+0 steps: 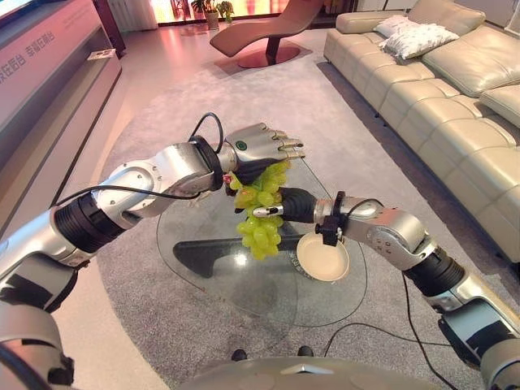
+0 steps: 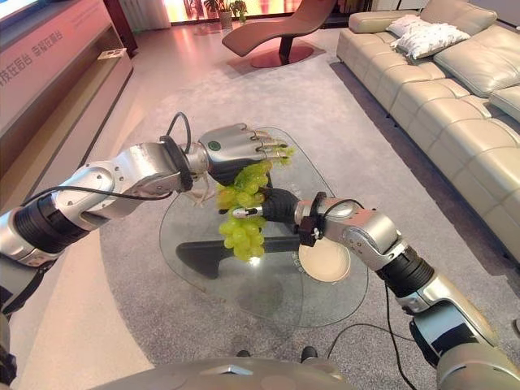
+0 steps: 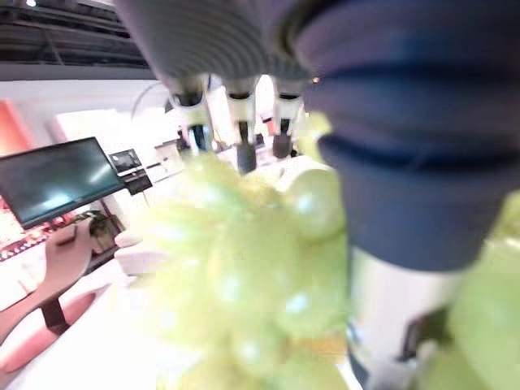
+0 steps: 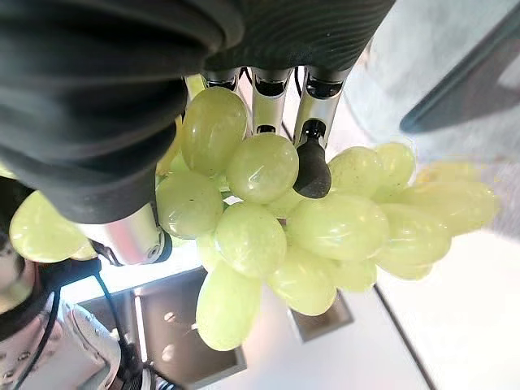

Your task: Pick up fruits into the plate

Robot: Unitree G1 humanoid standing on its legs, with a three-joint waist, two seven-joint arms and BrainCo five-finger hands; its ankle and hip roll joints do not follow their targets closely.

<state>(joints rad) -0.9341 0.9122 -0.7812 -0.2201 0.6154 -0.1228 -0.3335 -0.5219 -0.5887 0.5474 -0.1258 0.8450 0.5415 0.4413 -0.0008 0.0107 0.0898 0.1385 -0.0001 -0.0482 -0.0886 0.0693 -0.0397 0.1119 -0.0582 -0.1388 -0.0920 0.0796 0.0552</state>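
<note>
Glass worktop [image 1: 211, 280], plate [image 1: 322, 258] near its right edge; we see left hand [image 1: 258, 145] opening and right hand [image 1: 286, 205] grasping grapes [image 1: 260, 227] aloft, presumably to support them.

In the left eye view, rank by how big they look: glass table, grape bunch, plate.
1. Glass table, clearly largest.
2. Grape bunch, hanging from the right hand.
3. Plate, close to the grapes in apparent size; the grapes hang nearer the camera, so that ranking is unsure.

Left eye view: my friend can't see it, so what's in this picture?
The robot's right hand holds, as the left hand lets go, a bunch of green grapes up above a round glass table. An empty cream plate waits on the table just beside the grapes.
</note>
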